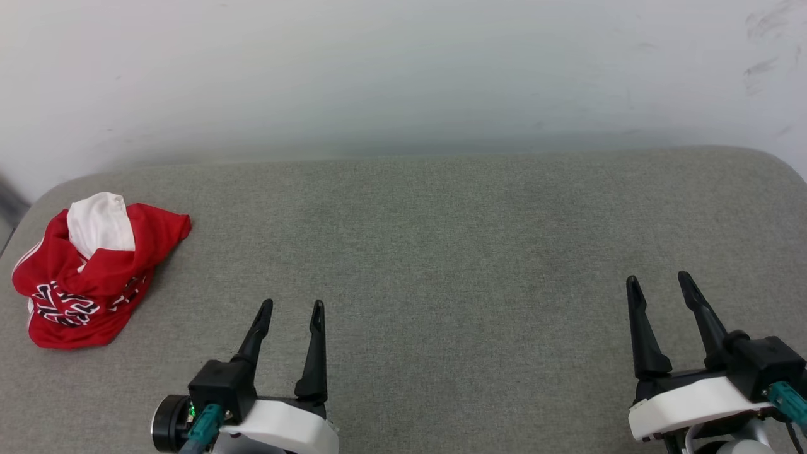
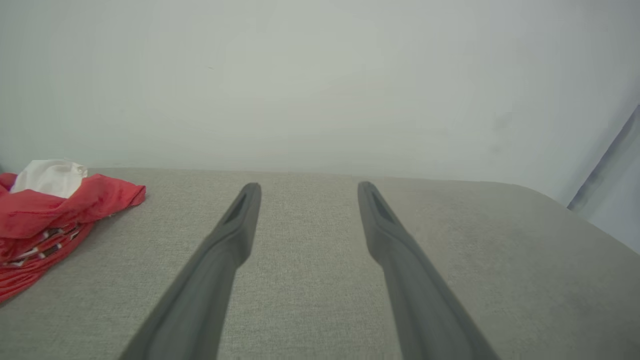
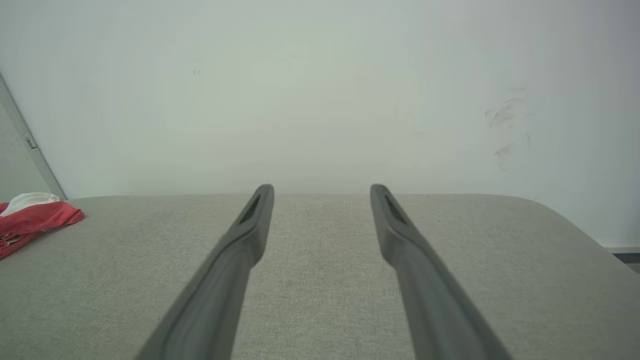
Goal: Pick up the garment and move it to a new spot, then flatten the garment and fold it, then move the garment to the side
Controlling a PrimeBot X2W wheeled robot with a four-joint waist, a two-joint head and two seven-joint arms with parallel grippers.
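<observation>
The garment (image 1: pixel 94 271) lies crumpled in a heap at the far left of the grey cushion, red with a white sleeve on top and black lettering showing low on the front. The left wrist view catches the garment (image 2: pixel 45 220) at its left edge, and the right wrist view has the garment (image 3: pixel 30 220) far off to the left. My left gripper (image 1: pixel 293 309) stands open over bare fabric, well to the right of the heap, fingers (image 2: pixel 240 220) spread and empty. My right gripper (image 1: pixel 659 284) is open too, at the lower right, holding nothing.
The grey upholstered surface (image 1: pixel 441 252) has rounded far corners and ends against a pale wall (image 1: pixel 403 69). A wide stretch of fabric lies between the two grippers. A dark strip (image 1: pixel 9 202) shows beyond the left corner.
</observation>
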